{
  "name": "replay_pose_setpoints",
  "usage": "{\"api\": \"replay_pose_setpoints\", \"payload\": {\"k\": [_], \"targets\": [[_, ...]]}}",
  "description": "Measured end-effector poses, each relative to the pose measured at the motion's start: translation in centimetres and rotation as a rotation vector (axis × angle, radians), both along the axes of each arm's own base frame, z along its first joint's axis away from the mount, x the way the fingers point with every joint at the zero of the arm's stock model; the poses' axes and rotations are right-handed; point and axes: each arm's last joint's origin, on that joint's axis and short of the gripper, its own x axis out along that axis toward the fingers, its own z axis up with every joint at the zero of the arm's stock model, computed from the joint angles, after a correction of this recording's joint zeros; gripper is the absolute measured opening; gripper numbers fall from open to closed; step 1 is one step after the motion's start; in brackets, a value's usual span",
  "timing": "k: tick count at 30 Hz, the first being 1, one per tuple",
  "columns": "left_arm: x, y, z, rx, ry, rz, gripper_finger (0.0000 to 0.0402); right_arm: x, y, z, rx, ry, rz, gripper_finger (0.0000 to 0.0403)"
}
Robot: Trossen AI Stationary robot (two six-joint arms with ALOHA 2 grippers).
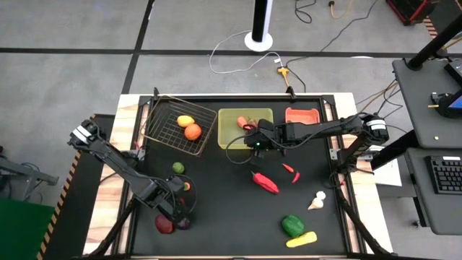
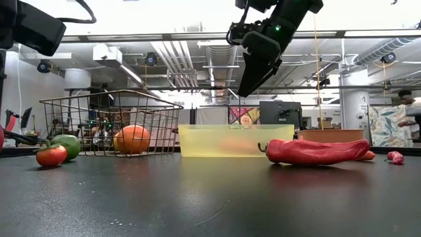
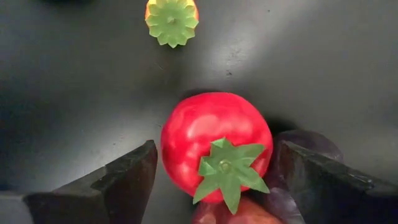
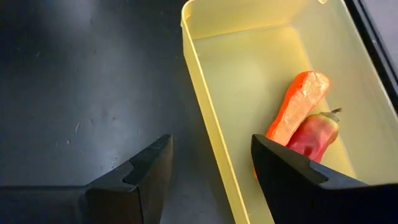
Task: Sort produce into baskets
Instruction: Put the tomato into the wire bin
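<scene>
Tomato (image 3: pixel 214 146) sits between your left gripper's (image 3: pixel 214 186) spread fingers; probably light and slick, so pinch its widest middle.

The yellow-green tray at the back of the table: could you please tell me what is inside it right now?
Inside the yellow-green tray lie an orange carrot and a red pepper, side by side and touching. The right end effector, open and empty, covers the carrot's lower end and part of the tray's floor.
</scene>
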Motion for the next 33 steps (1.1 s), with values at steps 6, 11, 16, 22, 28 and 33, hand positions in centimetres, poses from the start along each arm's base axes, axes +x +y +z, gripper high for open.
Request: {"api": "replay_pose_setpoints", "payload": {"k": [6,11,16,22,28,33], "targets": [[0.1,-0.1,-0.3,0.006,0.009,0.005,0.0314,0.0,0.0,0.0,0.012,-0.001,0.005,0.0211],[0.1,-0.1,-0.4,0.009,0.013,0.009,0.0314,0.1,0.0,0.1,0.012,-0.015,0.005,0.0211],[0.2,-0.1,-0.4,0.004,0.01,0.02,0.0314,0.2,0.0,0.1,0.011,-0.02,0.006,0.0211],[0.1,-0.1,-0.7,-0.003,0.006,0.021,0.0314,0.2,0.2,0.1,0.012,-0.02,0.009,0.0211],[0.1,-0.2,-1.0,-0.021,0.0,0.022,0.0314,0.2,0.3,0.1,0.011,-0.023,0.013,0.0211],[0.2,-0.1,-1.1,-0.01,-0.009,0.013,0.0314,0.2,0.3,0.1,0.011,-0.023,0.013,0.0211]]}}
